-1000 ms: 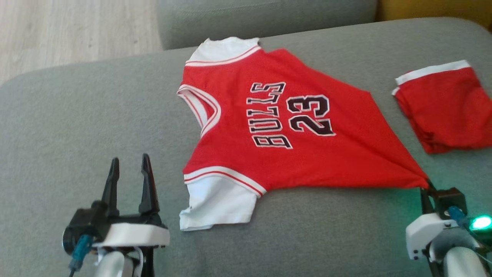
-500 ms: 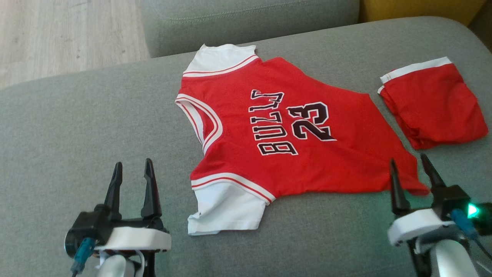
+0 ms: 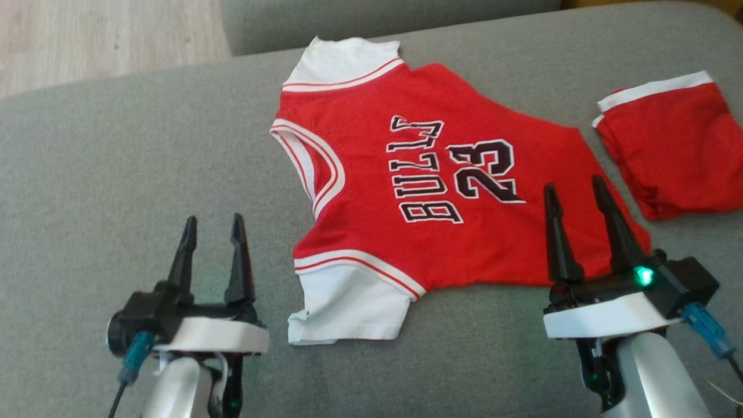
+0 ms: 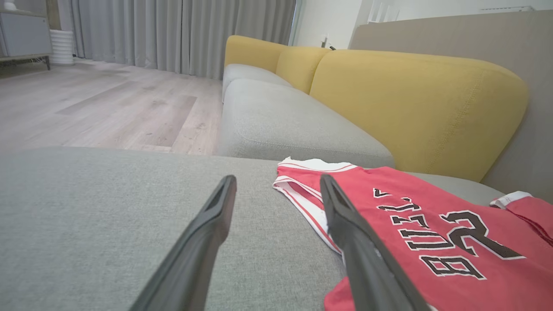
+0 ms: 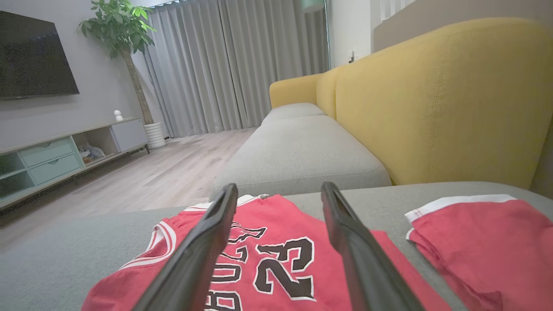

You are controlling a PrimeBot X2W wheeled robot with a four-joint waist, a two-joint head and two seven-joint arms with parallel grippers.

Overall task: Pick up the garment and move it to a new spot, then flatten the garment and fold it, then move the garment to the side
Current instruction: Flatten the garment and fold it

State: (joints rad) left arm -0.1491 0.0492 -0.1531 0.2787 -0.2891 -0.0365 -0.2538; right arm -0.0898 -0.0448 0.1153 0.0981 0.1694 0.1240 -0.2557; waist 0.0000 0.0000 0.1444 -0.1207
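The jersey lies spread on the grey seat, print side up, with "BULLS" and "23" in black letters edged in white. Its collar points to the robot's left and its hem to the right. One white sleeve lies at the far edge, close to the gap before the next cushion. The other sleeve lies at the near edge, its corner slightly curled. The red body is mostly flat and narrows toward the hem, with soft creases there.

The right pincer has its fingers apart and grips nothing. In the head view the fingers overlap the near corner of the hem; I cannot tell whether they touch the cloth. From the right wrist view they frame the number on the print.

The left pincer is also spread wide and empty. It is over bare seat, left of the near sleeve and apart from the jersey. In the left wrist view its right finger crosses the collar edge.

Folded red shorts with a white band lie to the right of the jersey, a strip of seat between them.

Wooden floor shows beyond the seat on the left. A yellow backrest rises behind the seat, and grey curtains hang at the far end of the room.
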